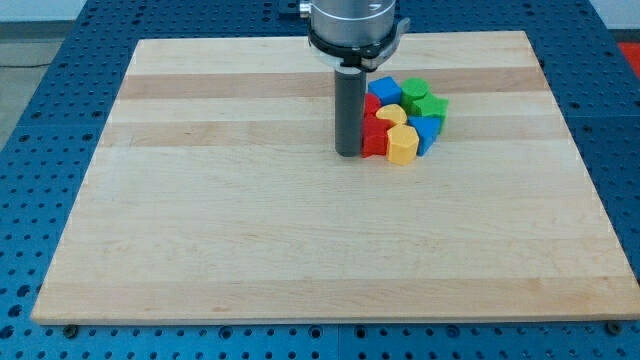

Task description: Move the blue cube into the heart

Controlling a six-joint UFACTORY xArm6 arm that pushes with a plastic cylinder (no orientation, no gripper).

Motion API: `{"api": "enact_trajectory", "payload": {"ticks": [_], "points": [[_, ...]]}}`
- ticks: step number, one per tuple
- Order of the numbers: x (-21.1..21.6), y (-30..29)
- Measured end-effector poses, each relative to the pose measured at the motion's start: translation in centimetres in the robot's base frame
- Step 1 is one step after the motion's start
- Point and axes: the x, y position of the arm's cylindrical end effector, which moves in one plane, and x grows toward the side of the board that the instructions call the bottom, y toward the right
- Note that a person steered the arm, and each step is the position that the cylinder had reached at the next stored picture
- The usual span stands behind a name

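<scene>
A tight cluster of blocks sits at the upper right of the wooden board point(300, 230). The blue cube point(385, 89) is at the cluster's top left. Below it lie a red block point(375, 130), partly hidden by the rod, a yellow heart point(391, 115) and a yellow block point(402, 145). Green blocks point(415, 90) point(432, 105) are at the top right, and a blue block point(426, 130) is at the right. My tip point(348, 153) rests on the board against the cluster's left side, touching the red block, below and left of the blue cube.
The board lies on a blue perforated table point(60, 100). The arm's round head point(350, 25) hangs over the board's top edge above the rod.
</scene>
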Motion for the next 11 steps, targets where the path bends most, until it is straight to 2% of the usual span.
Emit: {"api": "enact_trajectory", "payload": {"ticks": [1,2,3,4,5,6,7,9,10,11], "points": [[0.0,0.1],[-0.3,-3.4],[-3.4,-6.8],[-8.7,-6.8],[-12.8,-2.3],[-13.6,2.4],[-12.6,4.4],[-10.3,4.4],[-10.2,4.4],[-11.9,4.5]]}}
